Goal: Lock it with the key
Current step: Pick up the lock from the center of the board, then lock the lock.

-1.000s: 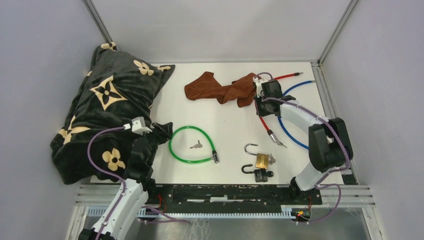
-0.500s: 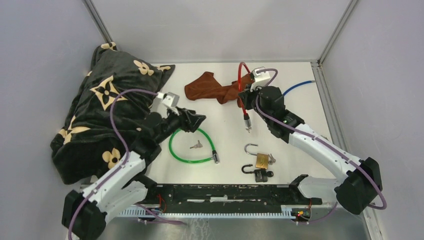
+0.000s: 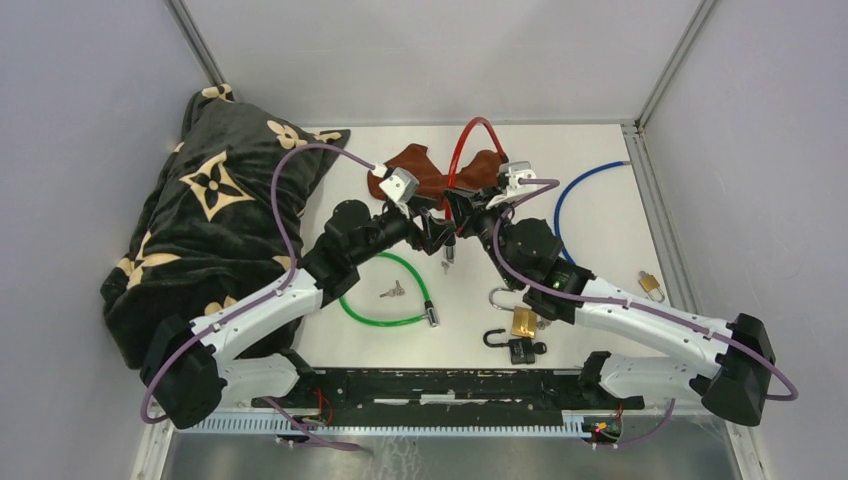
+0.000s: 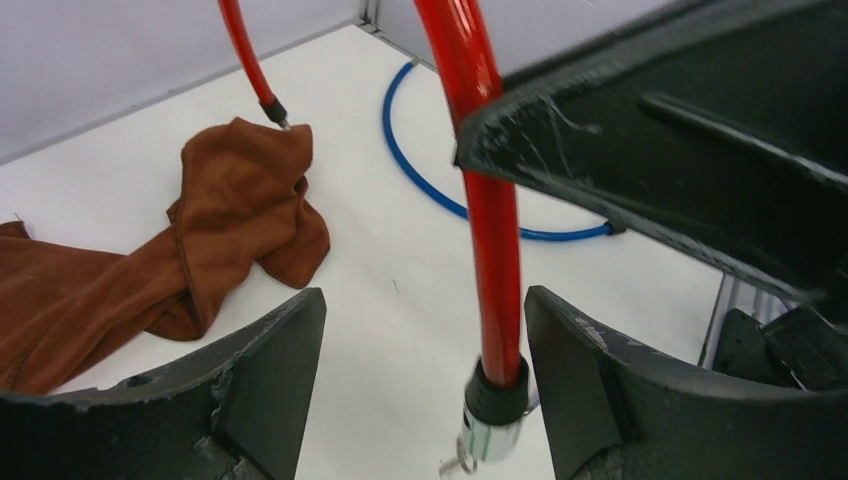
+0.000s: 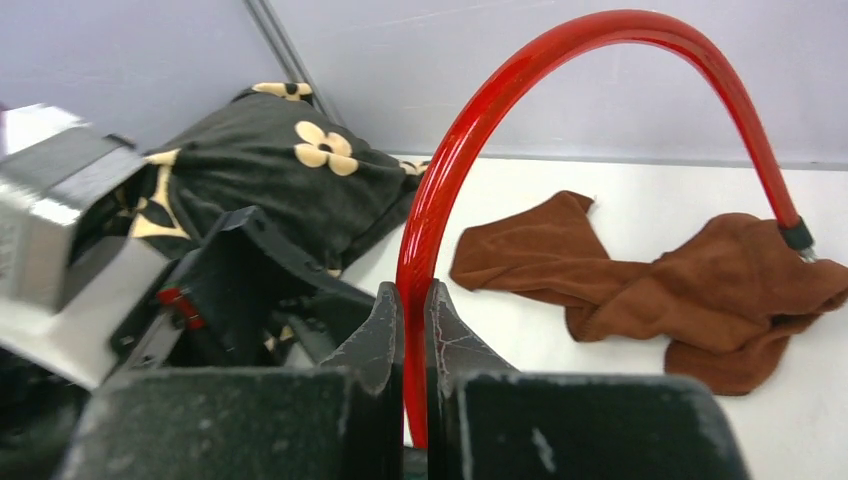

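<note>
The right tool squeezes the red cable. The left tool is wide open around its end.

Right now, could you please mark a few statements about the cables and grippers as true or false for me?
1. The right gripper is shut on the red cable. True.
2. The left gripper is clamped on the green cable. False: it is open, with its fingers on either side of the red cable's hanging end.
3. A key lies inside the green cable's loop. True.
4. The blue cable is lifted off the table. False: it lies on the table, and neither gripper holds it.
</note>
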{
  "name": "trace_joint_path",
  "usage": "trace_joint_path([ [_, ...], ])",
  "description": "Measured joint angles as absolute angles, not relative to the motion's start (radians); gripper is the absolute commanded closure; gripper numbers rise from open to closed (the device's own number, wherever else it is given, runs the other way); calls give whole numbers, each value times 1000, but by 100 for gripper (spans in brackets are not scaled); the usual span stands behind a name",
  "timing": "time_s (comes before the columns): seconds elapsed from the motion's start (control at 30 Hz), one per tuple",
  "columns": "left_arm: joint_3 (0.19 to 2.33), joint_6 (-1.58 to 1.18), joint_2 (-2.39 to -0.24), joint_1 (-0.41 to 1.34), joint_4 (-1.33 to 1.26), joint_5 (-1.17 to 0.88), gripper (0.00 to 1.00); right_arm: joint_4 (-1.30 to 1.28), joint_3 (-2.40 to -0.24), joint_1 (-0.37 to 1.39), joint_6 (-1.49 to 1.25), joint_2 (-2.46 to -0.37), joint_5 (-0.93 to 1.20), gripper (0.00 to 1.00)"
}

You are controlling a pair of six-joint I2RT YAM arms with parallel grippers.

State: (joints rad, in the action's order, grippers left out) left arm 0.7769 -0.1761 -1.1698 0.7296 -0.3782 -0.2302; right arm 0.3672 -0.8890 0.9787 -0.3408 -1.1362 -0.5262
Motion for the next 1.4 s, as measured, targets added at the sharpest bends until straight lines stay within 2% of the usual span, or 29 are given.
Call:
trace_joint_path([
  [0.07, 785, -172, -1177, 732, -387, -209, 27, 395, -889, 1013, -331, -1139, -550, 100],
  [0.1, 787, -170, -1179, 733, -393, -201, 34, 407, -889, 1029, -324, -1141, -560, 100],
  [0.13, 787, -167, -1179, 734, -397, -192, 42, 415, -889, 1041, -316, -1144, -568, 100],
  [0.23, 787, -153, -1179, 740, -401, -185, 80, 438, -890, 1063, -295, -1158, -587, 100],
  [0.3, 787, -151, -1178, 752, -402, -191, 95, 450, -890, 1063, -287, -1169, -588, 100],
  [0.33, 785, -143, -1176, 757, -403, -191, 98, 454, -891, 1062, -283, -1174, -588, 100],
  [0.43, 771, -139, -1161, 756, -410, -186, 98, 451, -902, 1063, -270, -1184, -574, 100],
  [0.5, 751, -134, -1139, 752, -423, -183, 98, 442, -918, 1065, -240, -1192, -541, 94],
  [0.57, 726, -130, -1105, 746, -434, -181, 98, 414, -940, 1065, -191, -1196, -488, 73],
  [0.63, 699, -128, -1071, 742, -448, -183, 98, 387, -953, 1058, -136, -1191, -442, 40],
  [0.67, 680, -125, -1048, 739, -453, -182, 98, 369, -953, 1052, -97, -1179, -407, 27],
  [0.77, 638, -125, -984, 711, -455, -173, 98, 290, -945, 974, 2, -1102, -295, 8],
  [0.8, 627, -130, -966, 700, -455, -171, 98, 260, -945, 933, 30, -1069, -263, 5],
  [0.83, 613, -137, -945, 690, -457, -176, 98, 233, -944, 884, 56, -1031, -235, 2],
  [0.97, 561, -157, -863, 673, -479, -239, 98, 185, -911, 690, 124, -921, -144, 2],
  [1.13, 508, -173, -775, 675, -514, -336, 98, 160, -881, 490, 170, -960, 52, 2],
  [1.4, 498, -182, -709, 669, -532, -377, 98, 141, -818, 453, 241, -1150, 315, 2],
])
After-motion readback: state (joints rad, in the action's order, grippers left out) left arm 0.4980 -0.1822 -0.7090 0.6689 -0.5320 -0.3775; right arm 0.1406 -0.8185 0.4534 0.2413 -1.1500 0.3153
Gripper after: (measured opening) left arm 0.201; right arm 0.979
